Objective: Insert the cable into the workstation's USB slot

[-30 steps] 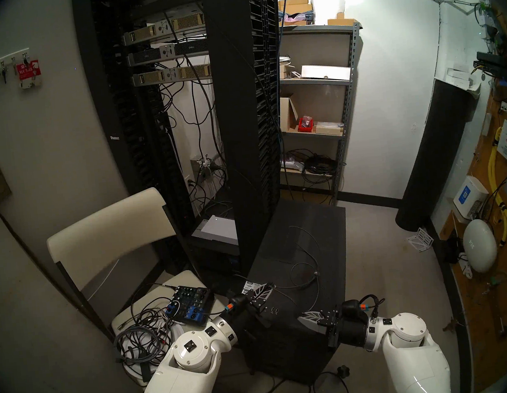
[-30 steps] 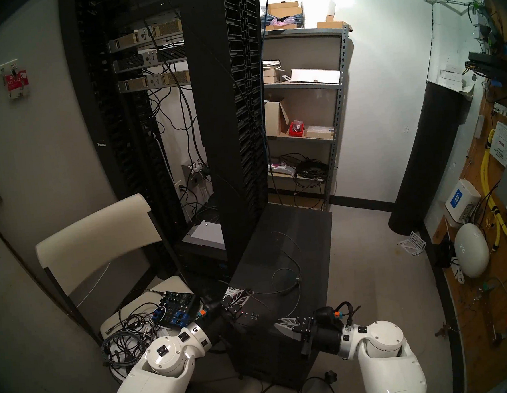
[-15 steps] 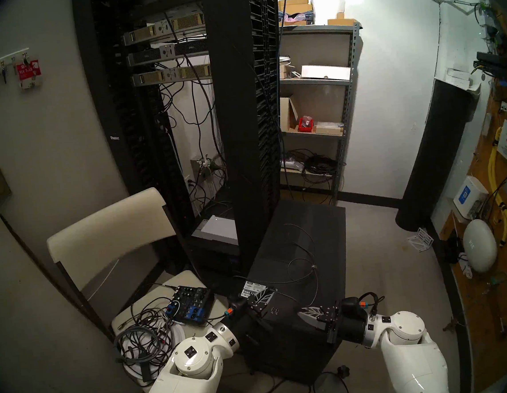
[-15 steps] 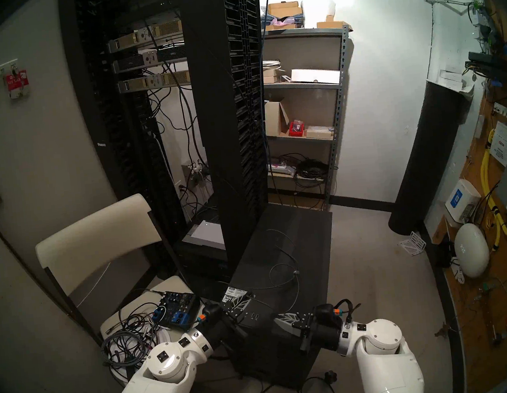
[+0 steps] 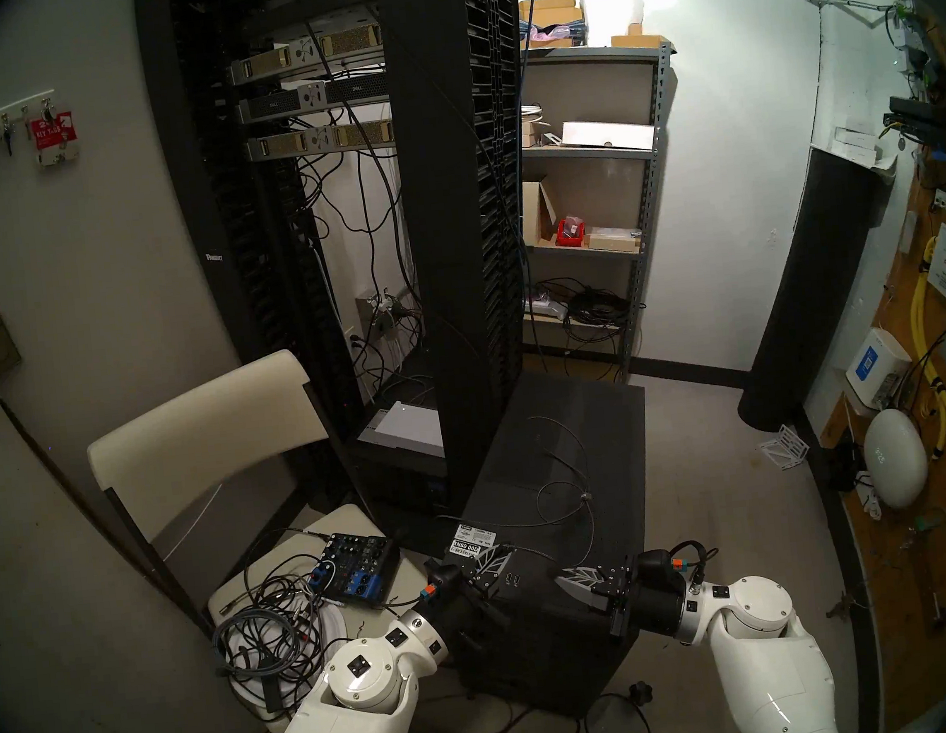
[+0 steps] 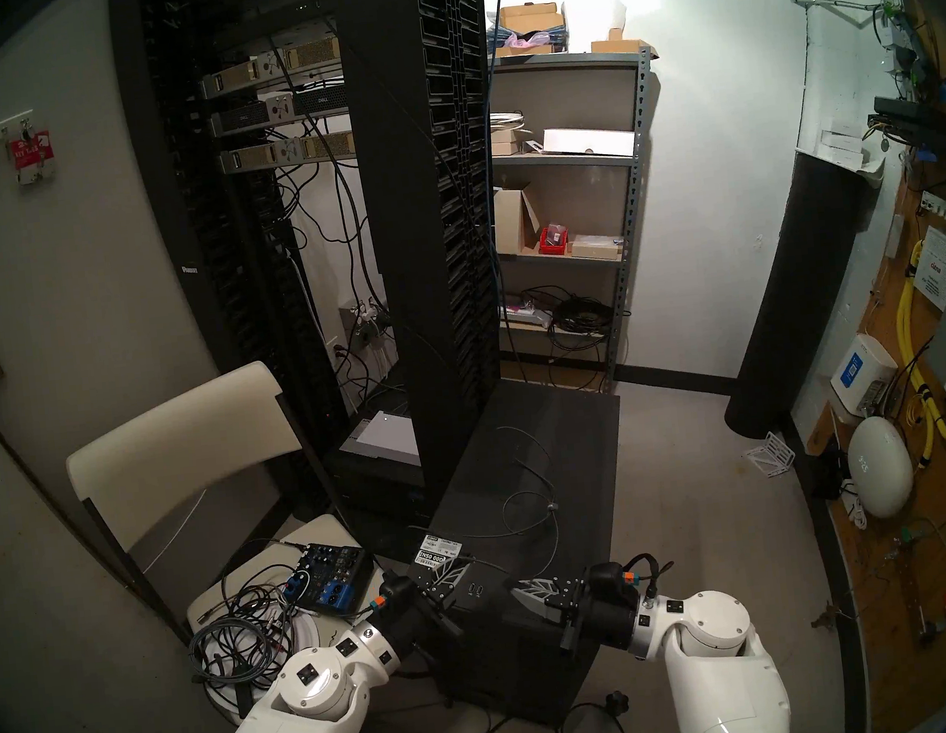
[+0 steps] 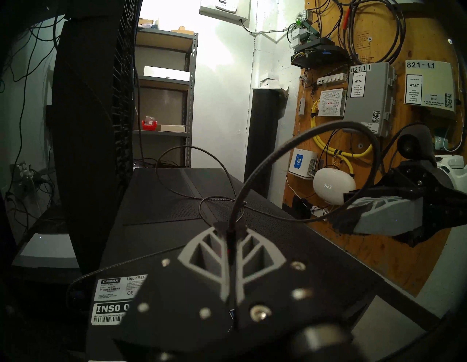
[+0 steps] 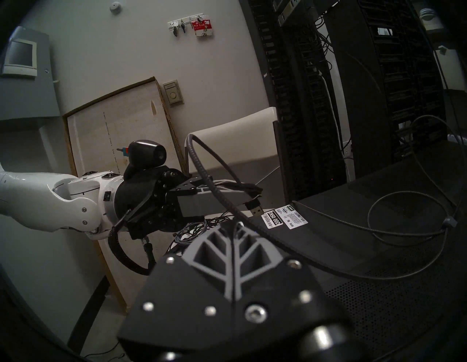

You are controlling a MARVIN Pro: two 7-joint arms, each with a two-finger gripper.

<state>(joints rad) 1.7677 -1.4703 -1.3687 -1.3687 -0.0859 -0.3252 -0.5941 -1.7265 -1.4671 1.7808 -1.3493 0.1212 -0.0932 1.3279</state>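
The left gripper (image 8: 254, 194) is clamped on the cable (image 8: 290, 249) just behind its silver USB plug (image 8: 256, 209), which hangs above the near left corner of the workstation (image 5: 595, 461), beside the white barcode stickers (image 8: 286, 217). The right gripper (image 7: 338, 222) is shut and empty beside the same cable further along. The cable's slack lies looped on the workstation's top. The 2 USB slots (image 5: 512, 579) sit between the grippers. On the far metal shelf (image 5: 586, 248), a red bin (image 5: 570, 232) holds small parts.

Server rack (image 5: 464, 243) walls the workstation's (image 5: 595, 461) left; cable (image 5: 564, 498) loops clutter its top.
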